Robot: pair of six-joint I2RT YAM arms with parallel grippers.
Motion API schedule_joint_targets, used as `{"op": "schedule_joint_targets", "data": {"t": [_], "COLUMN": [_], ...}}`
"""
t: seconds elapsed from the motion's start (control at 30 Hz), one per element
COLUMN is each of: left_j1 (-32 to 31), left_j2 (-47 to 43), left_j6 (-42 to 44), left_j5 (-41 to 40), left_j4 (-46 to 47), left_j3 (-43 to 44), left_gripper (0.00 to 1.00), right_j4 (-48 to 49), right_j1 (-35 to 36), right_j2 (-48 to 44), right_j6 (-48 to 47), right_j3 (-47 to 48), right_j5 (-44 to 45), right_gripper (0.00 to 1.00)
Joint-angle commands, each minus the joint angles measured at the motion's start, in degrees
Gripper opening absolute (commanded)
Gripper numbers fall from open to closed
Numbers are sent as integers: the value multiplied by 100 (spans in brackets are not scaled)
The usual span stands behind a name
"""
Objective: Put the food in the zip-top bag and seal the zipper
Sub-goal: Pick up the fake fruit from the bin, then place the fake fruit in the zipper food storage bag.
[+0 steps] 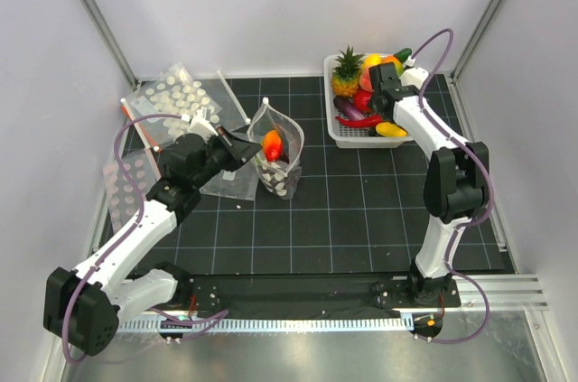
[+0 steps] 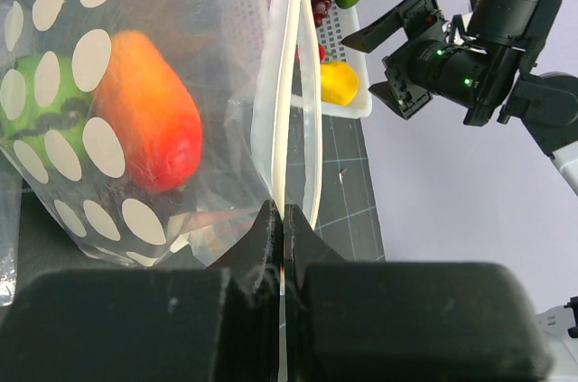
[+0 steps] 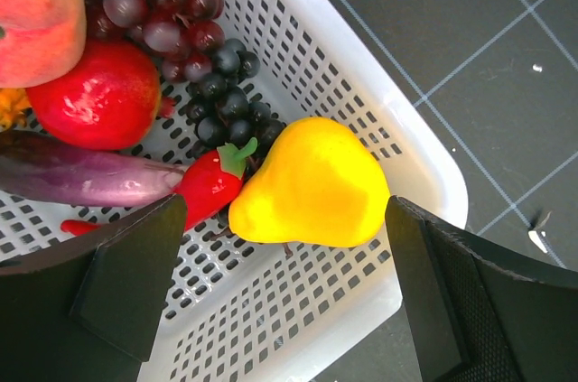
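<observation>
Working over a black gridded mat boxed in by plain white walls. Pinching the zipper of the zip-top bag with the left gripper, jaws pressed fully together at the lower centre of the left wrist view, with only the white strip between them. Holding the bag upright just left of centre in the top view, mouth gaping in a loop, bottom resting on the mat. Carrying inside the pouch an orange-red piece and, behind the white dots at the left edge of that wrist view, a green round piece. Hanging the right gripper over the white basket at the upper right of the top view, jaws spread wide and gripping nothing. Framing a yellow pear between the two dark fingers in the lower half of the right wrist view, a gap showing on each side. Sharing the basket with the pear: dark grapes, a red chilli with its green cap against the pear's left side, a purple aubergine, a red round fruit and, at the basket's upper left in the top view, a pineapple. Lying flat at the upper left of the top view, beside the left arm: larger dotted clear sheets.
</observation>
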Motion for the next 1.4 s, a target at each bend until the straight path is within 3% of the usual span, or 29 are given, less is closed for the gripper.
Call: {"op": "schedule_joint_targets", "data": {"t": [0.0, 0.3, 0.4, 0.53, 0.57, 0.67, 1.03, 1.23, 1.37], "left_j1": [32, 32, 32, 32, 32, 32, 32, 32, 32], "left_j2": [-139, -130, -156, -157, -165, -157, -104, -121, -156], "left_j6": [124, 132, 150, 150, 150, 150, 176, 185, 194], "left_j5": [11, -7, -7, -7, -7, -7, 2, -33, -77], "left_j4": [133, 125, 116, 116, 116, 116, 124, 116, 89], "left_j3": [30, 21, 21, 30, 30, 30, 39, 30, 30], "left_gripper": [0, 0, 0, 0, 0, 0, 0, 0, 0], "right_j4": [-75, 320, 487, 689, 864, 1102, 1621, 1674, 2208], "right_j1": [-87, -254, -315, -386, -377, -377, -9, 1098, 1731], "right_j2": [130, 623, 772, 782, 625, 316, -1398, -1951, -2372], "right_j6": [233, 365, 409, 444, 435, 409, 182, -302, -601], "right_j3": [159, 45, 10, -113, -253, -543, -1098, -931, -1185], "right_j5": [153, -93, -268, -410, -419, -427, -831, -664, -1305], "right_gripper": [100, 99, 95, 72, 57, 45, 40, 40, 40]}}
